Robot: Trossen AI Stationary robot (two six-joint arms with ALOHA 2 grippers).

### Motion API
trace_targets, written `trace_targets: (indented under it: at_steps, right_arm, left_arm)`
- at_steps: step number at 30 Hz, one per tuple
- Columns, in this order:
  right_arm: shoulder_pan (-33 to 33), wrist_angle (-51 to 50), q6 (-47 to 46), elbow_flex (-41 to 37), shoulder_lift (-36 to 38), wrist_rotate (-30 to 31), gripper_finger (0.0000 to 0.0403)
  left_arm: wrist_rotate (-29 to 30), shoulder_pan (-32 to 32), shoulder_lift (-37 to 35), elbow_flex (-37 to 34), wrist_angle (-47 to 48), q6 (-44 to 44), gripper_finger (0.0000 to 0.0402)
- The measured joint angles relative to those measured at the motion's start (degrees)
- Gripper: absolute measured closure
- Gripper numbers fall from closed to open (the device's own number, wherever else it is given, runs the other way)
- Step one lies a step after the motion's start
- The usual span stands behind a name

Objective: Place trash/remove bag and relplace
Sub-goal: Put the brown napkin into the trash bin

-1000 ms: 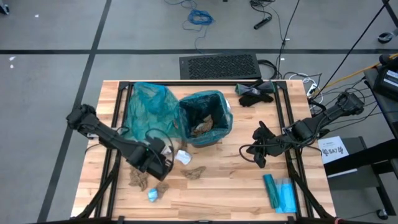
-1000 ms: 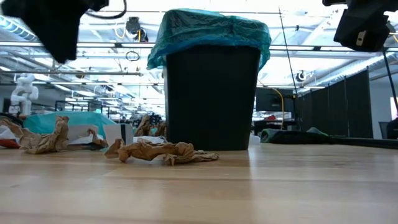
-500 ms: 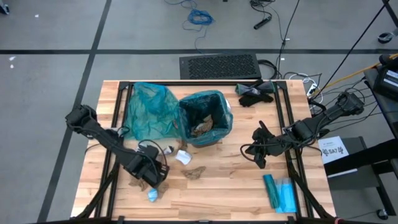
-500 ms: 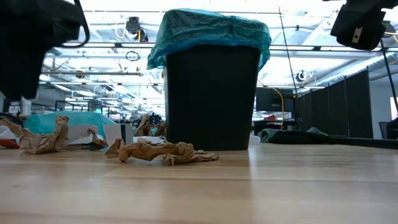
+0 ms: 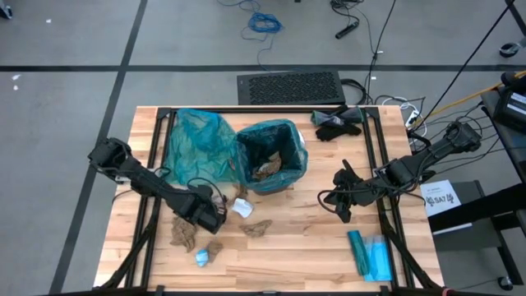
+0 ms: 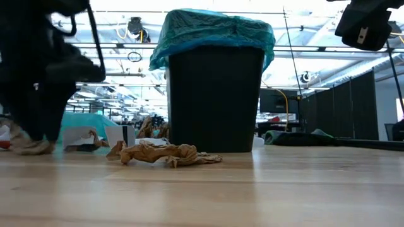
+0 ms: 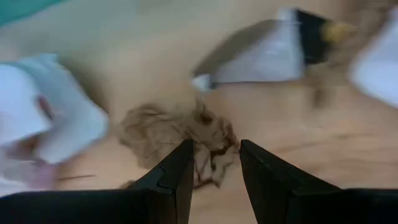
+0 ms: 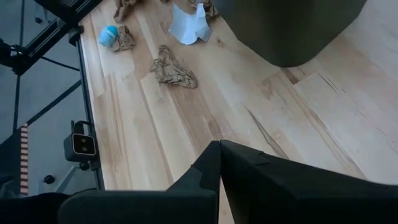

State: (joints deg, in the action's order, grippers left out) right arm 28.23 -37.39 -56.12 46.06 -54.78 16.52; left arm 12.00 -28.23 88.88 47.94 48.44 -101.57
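Currently the left gripper (image 7: 211, 163) is held low with fingers parted astride a brown paper wad (image 7: 171, 130) on the table (image 5: 312, 238), grasp not yet made. Bin (image 5: 273, 156) sits nearby, liner fitted. Right gripper (image 5: 343, 200) is parked clenched, empty.

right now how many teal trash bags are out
2: one teal liner in the bin, one loose teal bag crumpled on the table beside it. The flat packet may hide more.

The bin (image 5: 272, 164) was black with a teal liner (image 5: 289, 131); wads (image 5: 256, 228) were brown, white and pale blue.
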Motion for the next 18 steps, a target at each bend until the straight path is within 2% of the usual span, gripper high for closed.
trace_targets:
  at_steps: [3,5,9,13,18]
  right_arm:
    - [0.0,0.0,0.0,0.0,0.0,-0.1,0.0403]
    - [0.0,0.0,-0.1,0.0,0.0,-0.1,0.0403]
    - [0.0,-0.1,0.0,0.0,0.0,-0.1,0.0403]
    - [0.0,-0.1,0.3,0.0,0.0,-0.1,0.0403]
    - [0.0,-0.1,0.9,0.0,0.0,-0.1,0.0403]
  left_arm:
    - [-2.3,0.6,0.0,-2.1,-1.8,1.5,0.0276]
    - [-5.1,0.9,0.0,-3.4,-4.8,4.9,0.0293]
    - [-7.5,0.7,-0.1,-4.6,-10.3,5.2,0.0381]
    - [-9.1,-0.2,0.2,-2.4,-16.3,3.5,0.0395]
    - [-3.9,-2.6,0.1,5.9,-19.4,8.1,0.0398]
